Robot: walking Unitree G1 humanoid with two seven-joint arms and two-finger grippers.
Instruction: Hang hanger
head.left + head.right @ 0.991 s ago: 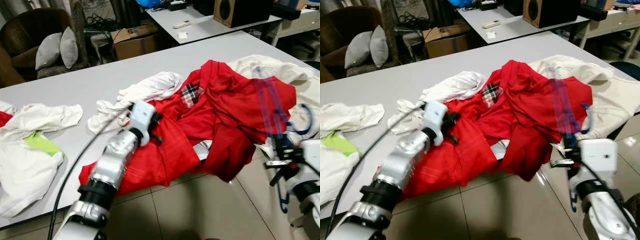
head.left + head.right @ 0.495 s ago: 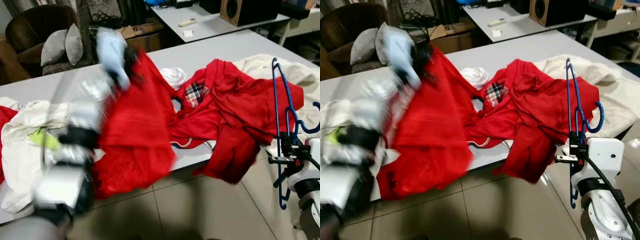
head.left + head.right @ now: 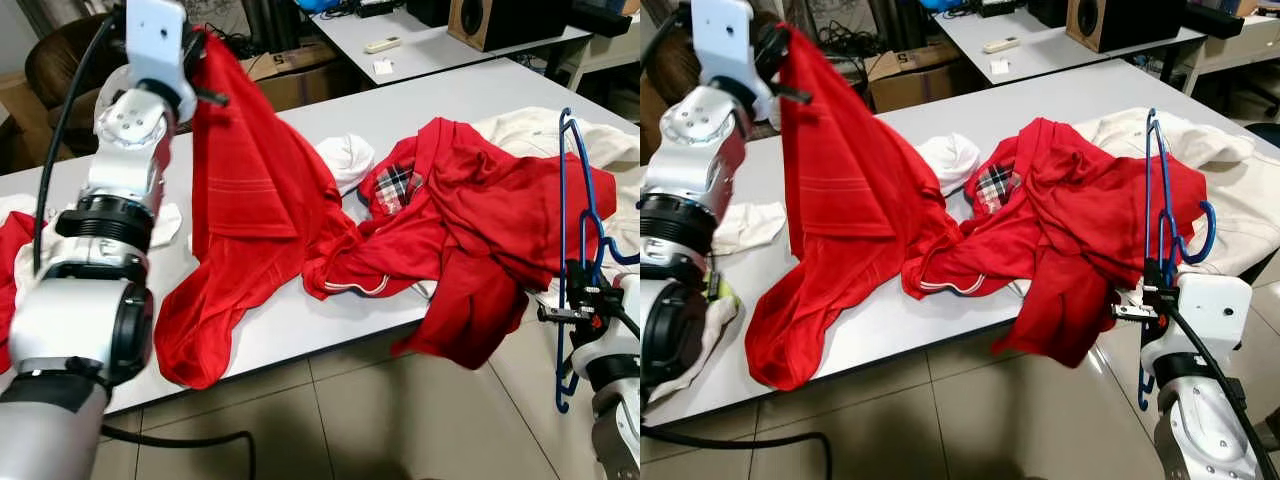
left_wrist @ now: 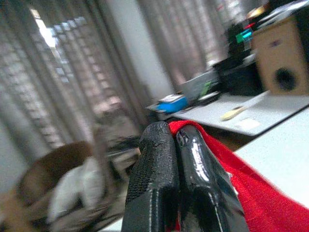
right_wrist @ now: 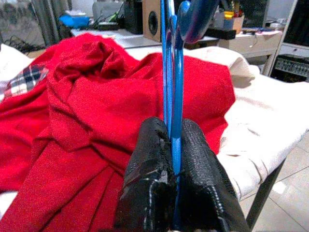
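My left gripper [image 3: 200, 62] is raised high over the table's left part, shut on the edge of a red garment [image 3: 250, 210] that hangs down from it onto the table and over the front edge. In the left wrist view the black fingers [image 4: 159, 188] pinch the red cloth [image 4: 241, 193]. My right gripper [image 3: 578, 300] stands off the table's front right, shut on a blue plastic hanger [image 3: 572, 200] held upright, its hook [image 3: 1206, 235] curling to the right. In the right wrist view the hanger [image 5: 171, 58] rises from between the fingers [image 5: 149, 193].
A second red garment with plaid lining [image 3: 470, 220] lies bunched mid-table beside white clothes [image 3: 530, 135] at the right and a white piece [image 3: 345, 158] in the middle. The grey table [image 3: 420, 100] has tiled floor [image 3: 340, 420] in front. An armchair [image 3: 55, 70] and a second table with a speaker [image 3: 500, 20] stand behind.
My left arm has swung up and to the left, lifting the red garment off the heap so that it hangs. The right gripper keeps the hanger upright; the camera shifted slightly.
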